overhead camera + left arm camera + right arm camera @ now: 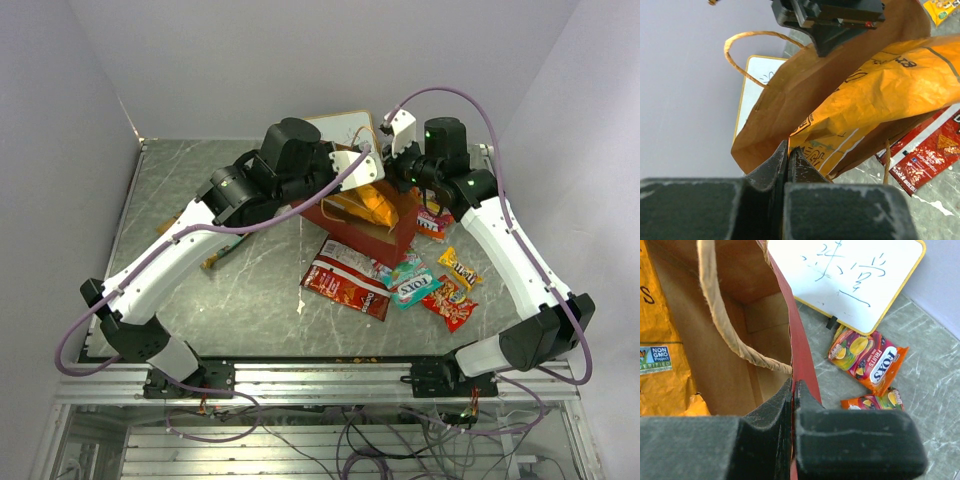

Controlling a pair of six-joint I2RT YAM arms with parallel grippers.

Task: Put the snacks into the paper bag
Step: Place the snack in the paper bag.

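The paper bag (385,232), red outside and brown inside, stands at mid-table with its rim held by the right arm only. My left gripper (787,151) is shut on the end of a large orange packet; in the top view it is the left gripper (368,176). My right gripper (795,386) is shut on the bag's red wall (799,340), seen from above as the right gripper (402,172). The large orange packet (880,95) reaches into the bag. On the table lie a long red chip bag (345,282), a teal packet (410,284), a yellow packet (460,267) and a red-orange packet (450,305).
A whiteboard (850,275) with scribbles leans behind the bag. Two orange fruit-candy packets (867,357) lie beside the bag's right wall. A twisted paper handle (725,325) hangs across the bag's mouth. Grey walls close in the table at the back and sides.
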